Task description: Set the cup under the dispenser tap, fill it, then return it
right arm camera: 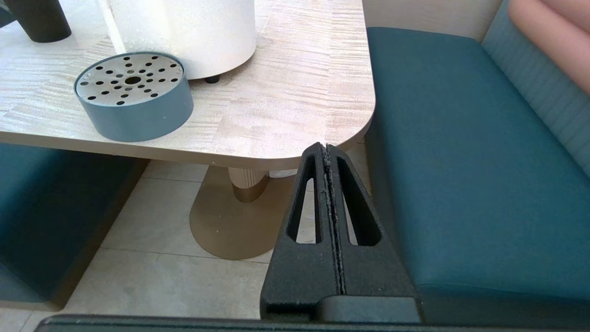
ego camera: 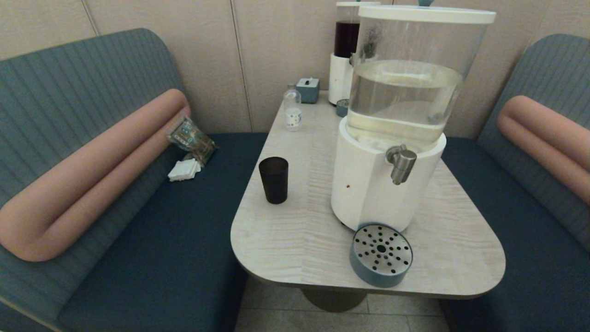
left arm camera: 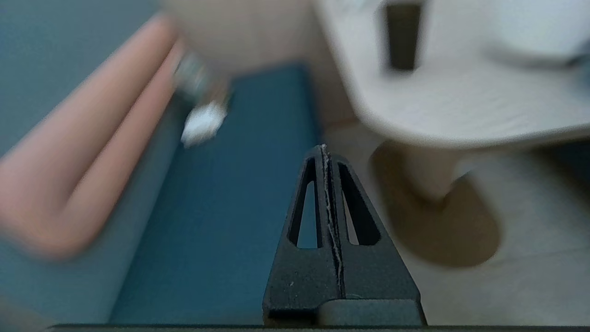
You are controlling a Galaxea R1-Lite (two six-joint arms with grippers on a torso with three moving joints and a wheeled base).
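Observation:
The dark tumbler-shaped cup (ego camera: 274,180) stands upright on the pale wooden table (ego camera: 295,240), left of the dispenser's white base (ego camera: 364,184); it also shows as the cup (left arm camera: 402,37) and the cup (right arm camera: 39,18). The steel dispenser tap (ego camera: 402,163) juts from that base, above a round blue drip tray (ego camera: 381,254) with a perforated metal top. My left gripper (left arm camera: 324,147) is shut and empty, low beside the left bench, below the table's near edge. My right gripper (right arm camera: 326,146) is shut and empty, below the table's near right corner. Neither arm shows in the head view.
A large clear water tank (ego camera: 408,83) sits on the white base. Behind it stand a narrower dark-liquid dispenser (ego camera: 346,50), a small clear bottle (ego camera: 292,110) and a blue-grey box (ego camera: 308,90). Teal benches (ego camera: 152,258) flank the table; a packet and napkins (ego camera: 189,147) lie on the left one.

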